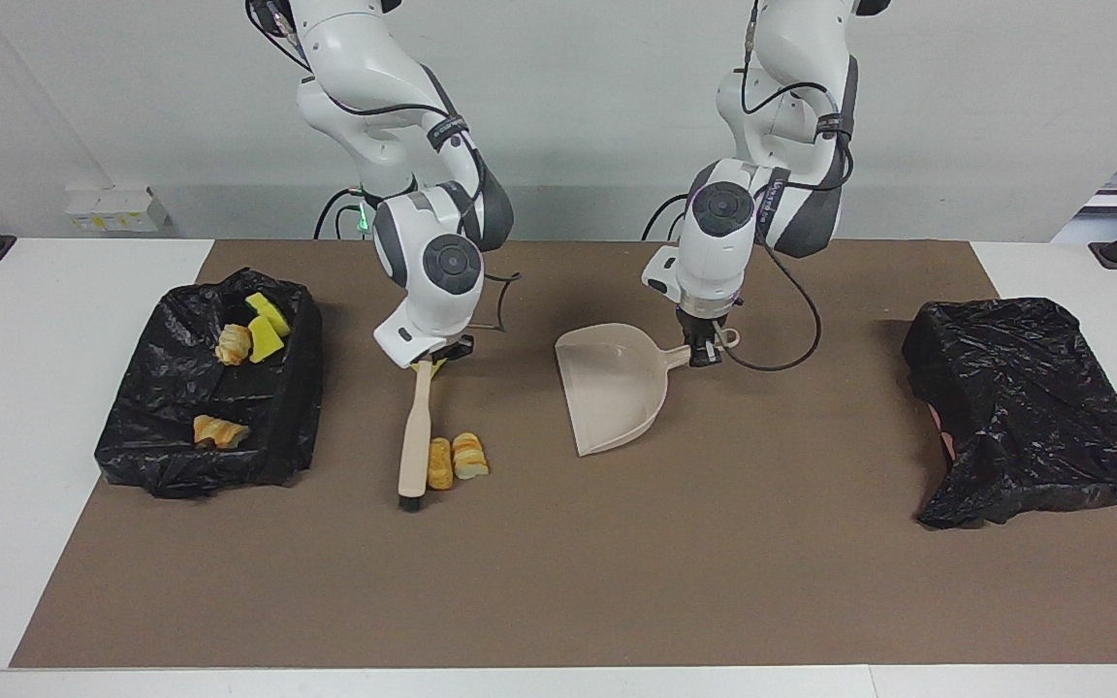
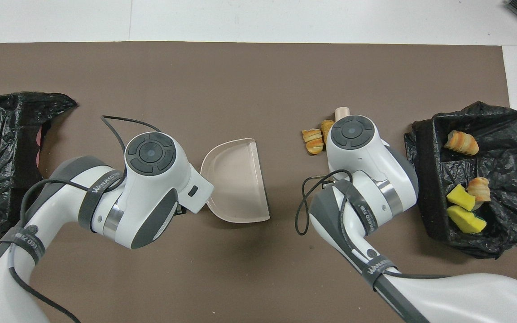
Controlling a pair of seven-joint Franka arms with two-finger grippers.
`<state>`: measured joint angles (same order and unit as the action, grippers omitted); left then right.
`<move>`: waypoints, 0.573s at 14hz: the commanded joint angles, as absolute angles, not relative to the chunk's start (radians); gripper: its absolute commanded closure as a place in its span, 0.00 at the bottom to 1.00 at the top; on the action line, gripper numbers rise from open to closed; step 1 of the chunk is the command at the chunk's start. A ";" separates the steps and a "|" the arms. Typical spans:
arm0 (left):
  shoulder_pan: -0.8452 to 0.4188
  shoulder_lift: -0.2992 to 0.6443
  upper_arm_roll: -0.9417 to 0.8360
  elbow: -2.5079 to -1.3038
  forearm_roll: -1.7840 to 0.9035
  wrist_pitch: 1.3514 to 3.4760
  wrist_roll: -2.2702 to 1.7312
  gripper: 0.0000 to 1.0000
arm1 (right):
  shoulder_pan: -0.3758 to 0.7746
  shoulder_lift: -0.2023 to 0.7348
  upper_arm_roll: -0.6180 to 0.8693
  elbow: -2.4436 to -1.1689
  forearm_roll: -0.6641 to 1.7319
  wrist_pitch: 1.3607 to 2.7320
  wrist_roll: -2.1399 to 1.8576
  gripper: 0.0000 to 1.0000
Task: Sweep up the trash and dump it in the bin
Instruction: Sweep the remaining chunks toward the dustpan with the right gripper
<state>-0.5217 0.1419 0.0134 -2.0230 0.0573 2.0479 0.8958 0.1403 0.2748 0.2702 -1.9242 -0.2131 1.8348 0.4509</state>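
Sweep in hand: brush driving two bread chunks toward the dustpan.

Right hand (image 1: 426,355), centre-left of the facing frame, pinches the beige brush (image 1: 414,434) by its handle, bristles on the brown mat (image 1: 558,582); two tan bread chunks (image 1: 455,459) lie touching its dustpan-facing side. Left hand (image 1: 704,351) clamps the handle of the beige dustpan (image 1: 614,388), mouth turned toward the brush, apparently to catch. One yellow wedge peeps under the right hand. The rest of the trash, four pieces (image 1: 248,339), lies in the black-lined bin (image 1: 132,427) at frame left; a second black-bagged bin (image 1: 1034,407) stands at frame right on the bench (image 1: 35,291).
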 commanded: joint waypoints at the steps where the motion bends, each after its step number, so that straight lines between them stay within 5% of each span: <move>1: -0.534 0.104 0.023 -2.069 0.081 2.069 0.813 1.00 | 0.182 0.265 0.291 -1.933 -0.122 1.813 0.326 1.00; 8: -0.534 0.077 0.023 -2.132 0.080 2.112 0.778 1.00 | 0.366 0.144 0.299 -2.057 0.063 1.775 0.256 1.00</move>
